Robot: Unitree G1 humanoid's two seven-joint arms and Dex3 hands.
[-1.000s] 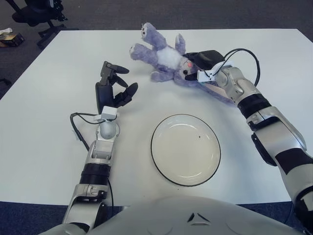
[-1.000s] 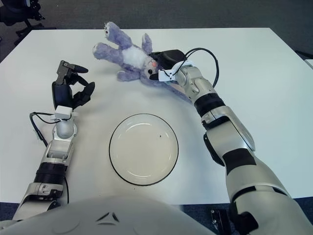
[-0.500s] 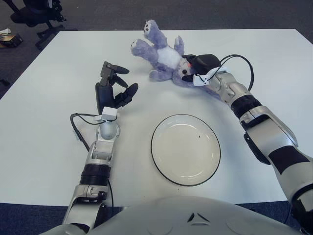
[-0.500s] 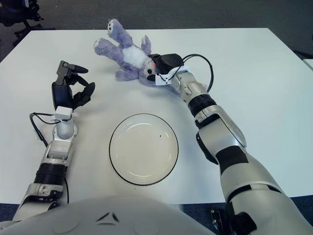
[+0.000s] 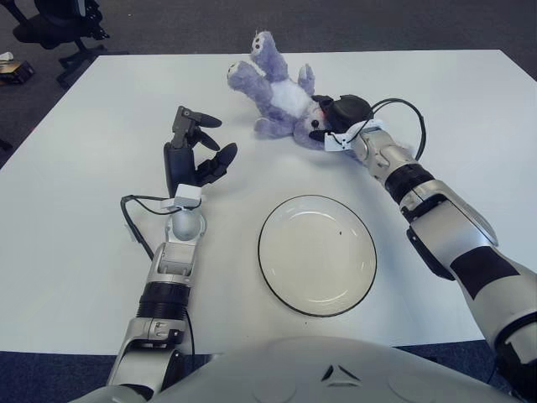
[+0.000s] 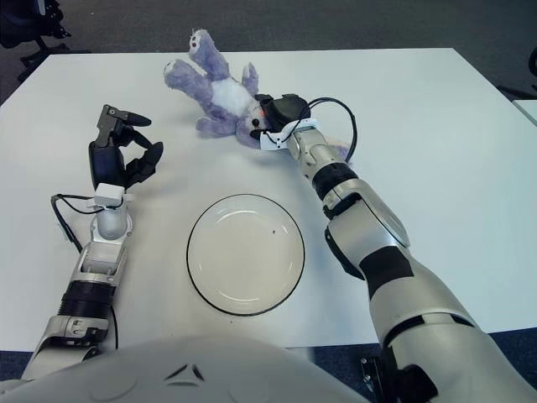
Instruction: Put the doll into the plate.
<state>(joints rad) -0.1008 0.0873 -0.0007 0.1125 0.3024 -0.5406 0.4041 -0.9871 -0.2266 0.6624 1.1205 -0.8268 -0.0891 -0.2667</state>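
- The plate (image 5: pixel 316 254) is my landmark: a round white dish with a dark rim, lying on the white table (image 5: pixel 75 252) just in front of my body. Nothing is in it apart from one tiny dark speck.
- The doll (image 5: pixel 281 91), a purple plush animal with a white belly, lies on its back on the far side of the plate, well apart from it, with its limbs splayed toward the far table edge.
- My right hand (image 5: pixel 340 117) is beyond the plate and a little to its right, pressed against the doll's head end. Its dark fingers look wrapped over the head, but I cannot tell whether the grip is firm or only a touch.
- My left hand (image 5: pixel 191 155) is held up to the left of the plate and a little beyond it, fingers loosely spread, holding nothing.
- As I judge it, the task is at an early stage: the doll is reached, perhaps grasped, but not lifted.
- Left to do: secure the hold, carry the doll back toward me over the plate, and set it down inside the rim.
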